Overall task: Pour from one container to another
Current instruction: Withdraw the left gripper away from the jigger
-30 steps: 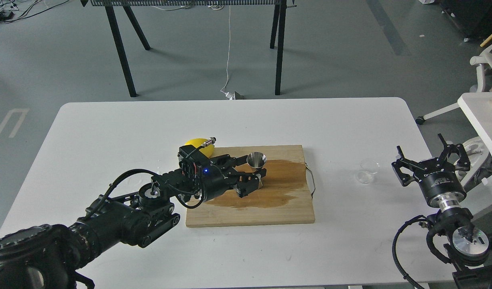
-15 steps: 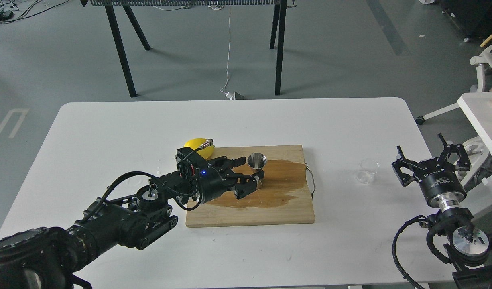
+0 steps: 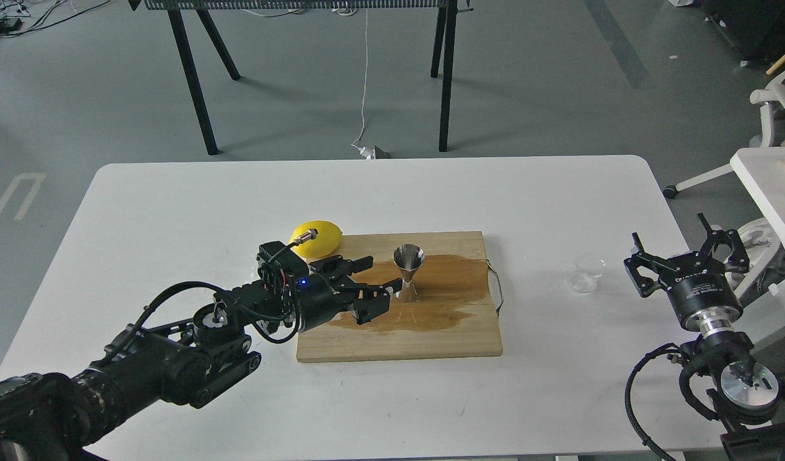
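The steel jigger (image 3: 408,273) stands upright on the wooden cutting board (image 3: 431,339), within a dark wet stain. My left gripper (image 3: 368,284) is open just left of the jigger, with a small gap between them and nothing held. The clear cup (image 3: 586,273) sits on the white table to the right of the board. My right gripper (image 3: 687,246) is open, a short way right of the cup, holding nothing.
A yellow lemon (image 3: 315,239) lies at the board's back left corner, partly behind my left arm. A metal handle (image 3: 497,288) sticks out of the board's right side. The white table (image 3: 175,205) ends close to my right arm; a white chair stands beyond it.
My left gripper has let go of the jigger and drawn back to the left. The jigger stays upright on the board. The right arm has not moved.
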